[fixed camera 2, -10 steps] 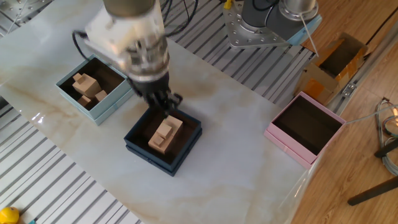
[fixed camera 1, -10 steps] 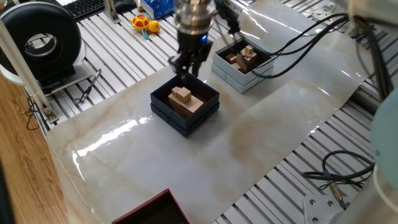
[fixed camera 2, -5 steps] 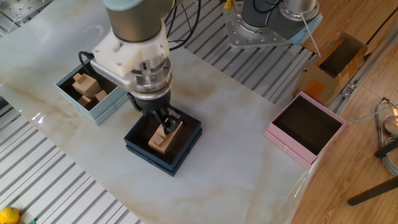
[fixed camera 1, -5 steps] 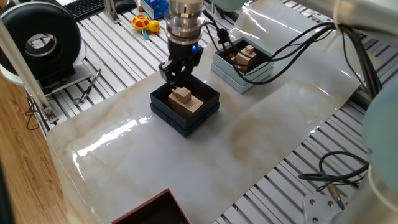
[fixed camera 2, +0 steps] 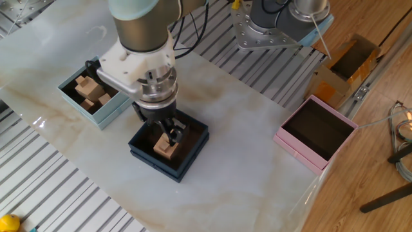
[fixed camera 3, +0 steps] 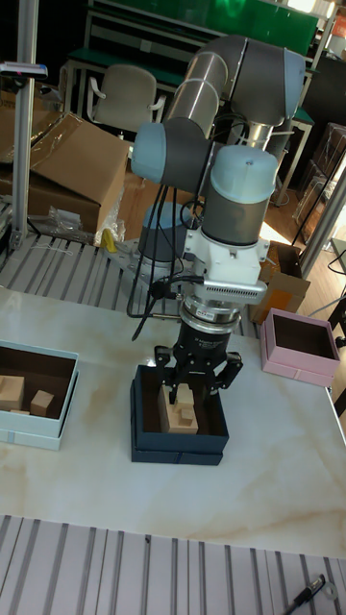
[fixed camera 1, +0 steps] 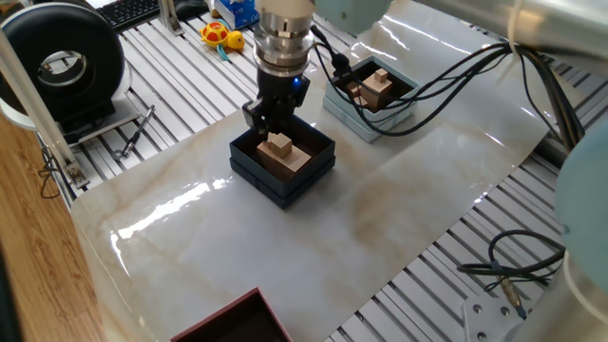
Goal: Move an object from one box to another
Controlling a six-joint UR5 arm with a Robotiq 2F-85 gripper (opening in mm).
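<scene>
Claw [fixed camera 3: 191,396] had dropped into the navy box [fixed camera 1: 249,166] near the desk's middle, fingers apart astride the tan block [fixed camera 1: 278,144] (not clamped yet). Grasp looked imminent; blue-grey box [fixed camera 2: 111,109] still waiting.

Colours you've got: table [fixed camera 2: 257,154] is pale marble with faint tan veining. Dark navy-black box [fixed camera 2: 168,146] holds pale tan wooden blocks [fixed camera 2: 165,147]. Pale blue-grey box [fixed camera 2: 96,92], dark inside, at 10 o'clock from it in the other fixed view, also with tan blocks [fixed camera 2: 87,88]. Pink box [fixed camera 2: 315,132], dark brown inside, out at 3 o'clock. Tool [fixed camera 3: 201,384] is black, below a silver wrist [fixed camera 3: 231,284] and pale blue arm joints [fixed camera 3: 244,175].
</scene>
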